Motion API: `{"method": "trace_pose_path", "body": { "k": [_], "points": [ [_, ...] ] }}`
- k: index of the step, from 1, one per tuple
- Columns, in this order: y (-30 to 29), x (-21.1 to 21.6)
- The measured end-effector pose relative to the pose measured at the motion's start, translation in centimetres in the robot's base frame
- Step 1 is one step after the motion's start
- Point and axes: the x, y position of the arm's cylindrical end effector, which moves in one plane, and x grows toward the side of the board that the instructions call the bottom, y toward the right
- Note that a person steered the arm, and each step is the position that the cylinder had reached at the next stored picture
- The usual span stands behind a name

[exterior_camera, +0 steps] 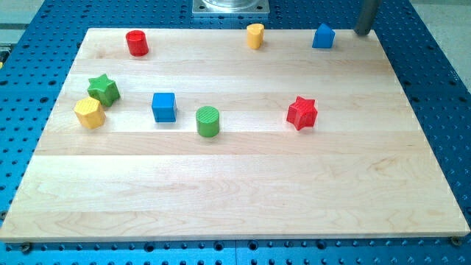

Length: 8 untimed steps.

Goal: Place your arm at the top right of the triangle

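The blue triangle block (323, 36) stands near the view's top right of the wooden board (235, 191). My rod comes down from the view's top edge, and my tip (363, 32) sits at the board's top right corner, just to the right of the triangle and level with its top. There is a small gap between the tip and the triangle.
A yellow block (255, 35) and a red cylinder (137, 43) stand along the top. A green star (104, 89), a yellow hexagon (89, 112), a blue cube (164, 107), a green cylinder (208, 121) and a red star (302, 112) lie across the middle.
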Motion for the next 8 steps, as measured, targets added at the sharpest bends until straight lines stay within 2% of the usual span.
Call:
{"method": "trace_pose_path", "body": {
  "k": [8],
  "points": [
    [0.65, -0.02]
  ]
}}
